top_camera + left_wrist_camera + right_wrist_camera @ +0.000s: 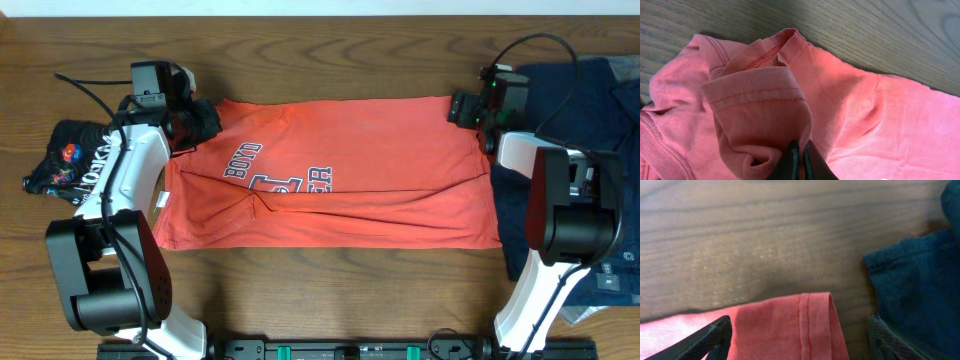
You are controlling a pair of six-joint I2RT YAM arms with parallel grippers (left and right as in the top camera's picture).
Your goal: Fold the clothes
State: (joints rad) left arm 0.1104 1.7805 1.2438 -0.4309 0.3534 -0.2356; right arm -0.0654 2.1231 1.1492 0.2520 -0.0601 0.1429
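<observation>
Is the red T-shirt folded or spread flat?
Partly folded: one long side of the T-shirt lies over its middle, hiding some lettering.

1. A brown wooden table, its grain running side to side, fills all views.
2. Ahead of the left gripper, bare wood shows soft, even light.
3. Just right of the right gripper, dark navy cloth lies on the wood.
</observation>
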